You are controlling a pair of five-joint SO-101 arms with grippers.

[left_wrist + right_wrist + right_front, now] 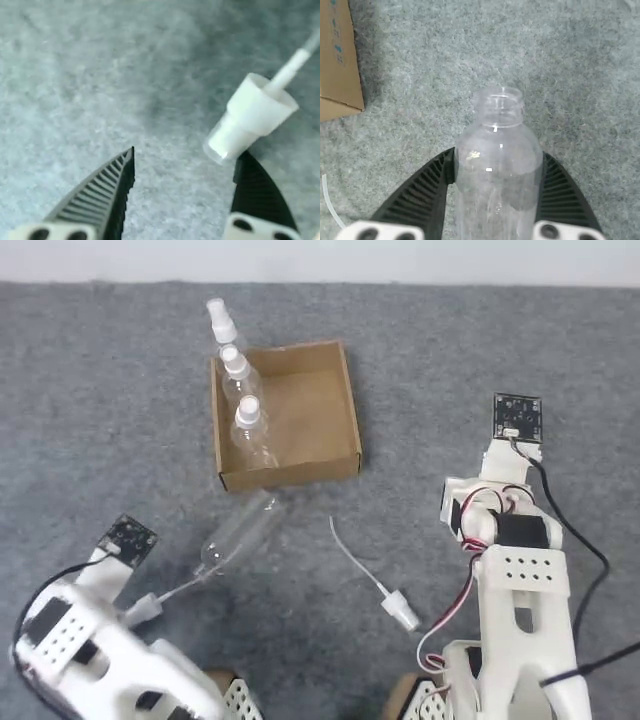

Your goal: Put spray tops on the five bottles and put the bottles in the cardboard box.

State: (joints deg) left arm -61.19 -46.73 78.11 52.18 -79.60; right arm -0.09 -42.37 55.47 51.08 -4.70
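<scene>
Spray top (252, 117) lies beside one jaw of my left gripper (186, 152), spread wide, tube outward (right gripper (498, 154) clamps bottle (497, 127)).

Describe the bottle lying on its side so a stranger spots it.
Find the cardboard box on the grey carpet. Just outside the wall nearest the arms lies a clear bottle. Unlike the capped bottles standing at the box, it lies flat.

Cardboard box (350, 410): 1.
Bottles: 5.
- Capped, along one box wall: 3 (far bottle (222, 328), middle bottle (238, 375), near bottle (252, 435)).
- Uncapped: 2 (lying bottle (240, 530) beside the box, gripped bottle (497, 170)).

Loose spray tops, apart from the box: 2 (left top (250, 120), right top (399, 609)).
</scene>
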